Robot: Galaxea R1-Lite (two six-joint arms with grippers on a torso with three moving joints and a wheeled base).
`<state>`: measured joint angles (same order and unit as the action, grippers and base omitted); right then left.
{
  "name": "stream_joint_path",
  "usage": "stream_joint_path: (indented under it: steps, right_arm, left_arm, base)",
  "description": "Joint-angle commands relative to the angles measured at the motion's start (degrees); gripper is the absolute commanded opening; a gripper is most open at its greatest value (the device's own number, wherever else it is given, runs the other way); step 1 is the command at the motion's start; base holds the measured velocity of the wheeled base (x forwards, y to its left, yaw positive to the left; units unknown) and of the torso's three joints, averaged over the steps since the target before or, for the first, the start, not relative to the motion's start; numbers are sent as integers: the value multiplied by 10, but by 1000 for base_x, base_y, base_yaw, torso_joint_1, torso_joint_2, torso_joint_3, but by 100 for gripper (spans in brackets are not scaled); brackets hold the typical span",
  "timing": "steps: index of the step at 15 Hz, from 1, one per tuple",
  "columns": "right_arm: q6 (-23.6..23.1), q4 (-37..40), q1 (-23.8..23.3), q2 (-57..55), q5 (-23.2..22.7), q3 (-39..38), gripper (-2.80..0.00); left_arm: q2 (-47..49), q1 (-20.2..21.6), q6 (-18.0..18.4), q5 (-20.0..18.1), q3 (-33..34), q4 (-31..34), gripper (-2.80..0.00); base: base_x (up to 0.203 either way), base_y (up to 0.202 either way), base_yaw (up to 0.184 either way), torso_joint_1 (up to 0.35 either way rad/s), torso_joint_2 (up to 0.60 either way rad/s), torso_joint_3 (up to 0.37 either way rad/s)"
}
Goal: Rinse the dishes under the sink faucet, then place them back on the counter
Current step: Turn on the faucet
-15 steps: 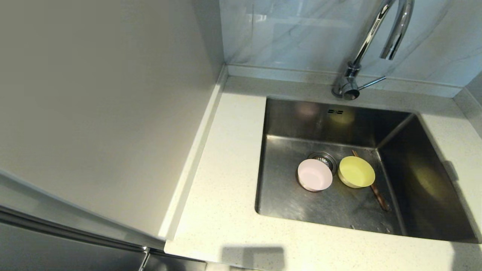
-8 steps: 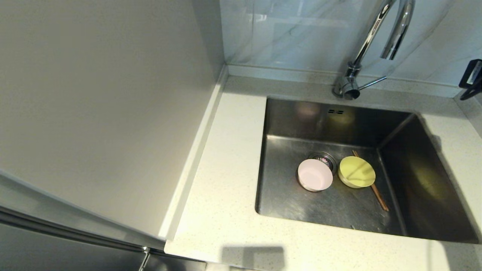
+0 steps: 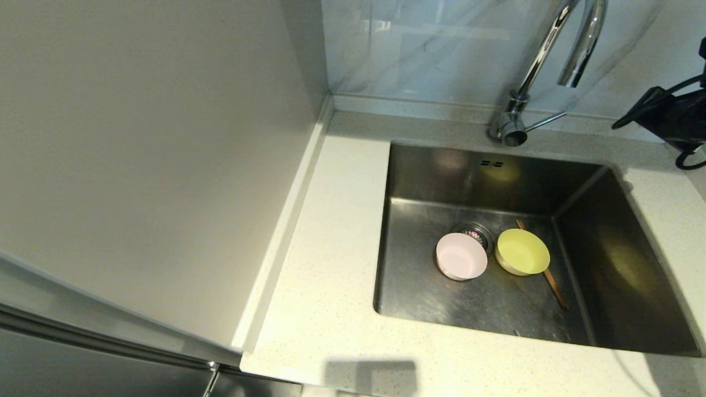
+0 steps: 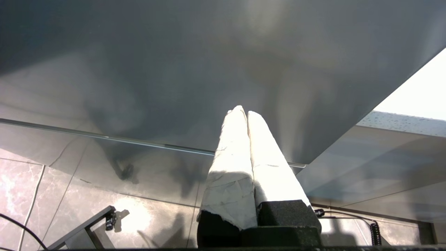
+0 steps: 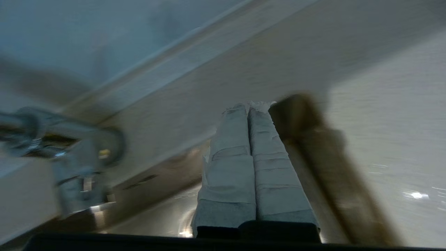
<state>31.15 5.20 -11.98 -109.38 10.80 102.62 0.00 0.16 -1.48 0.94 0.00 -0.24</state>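
A pale pink bowl (image 3: 461,256) and a pale yellow bowl (image 3: 522,252) sit side by side on the floor of the sink (image 3: 424,182). Brown chopsticks (image 3: 554,286) lie partly under the yellow bowl. The chrome sink faucet (image 3: 551,55) stands behind the basin, its thin lever (image 3: 545,121) pointing right. My right arm (image 3: 673,118) reaches in from the right edge, above the counter (image 3: 331,231) beside the lever. My right gripper (image 5: 248,106) is shut and holds nothing; the faucet base (image 5: 73,157) shows blurred in its wrist view. My left gripper (image 4: 243,111) is shut and empty, parked in front of the grey cabinet panel.
A tall grey cabinet panel (image 3: 138,138) walls off the left side. A glossy marble-look wall panel (image 3: 430,49) rises behind the counter's low back edge. The round drain strainer (image 3: 475,232) lies just behind the pink bowl.
My right arm has come into the head view from the right edge and moved left toward the faucet lever. The bowls and chopsticks have not moved.
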Motion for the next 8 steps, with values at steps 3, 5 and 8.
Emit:
stream_joint_path:
  steps: [3, 5, 8]
  right_arm:
    - [21, -22, 15, -44, -51, 46, -280]
    - [24, -23, 23, -49, -82, 69, -280]
    - [24, -24, 37, -49, -115, 77, -280]
  left_arm:
    - [-2, 0, 0, 0, 0, 0, -280]
    - [-2, 0, 0, 0, 0, 0, -280]
    - [-2, 0, 0, 0, 0, 0, -280]
  base:
    - [0, 0, 0, 0, 0, 0]
    - [0, 0, 0, 0, 0, 0]
    - [0, 0, 0, 0, 0, 0]
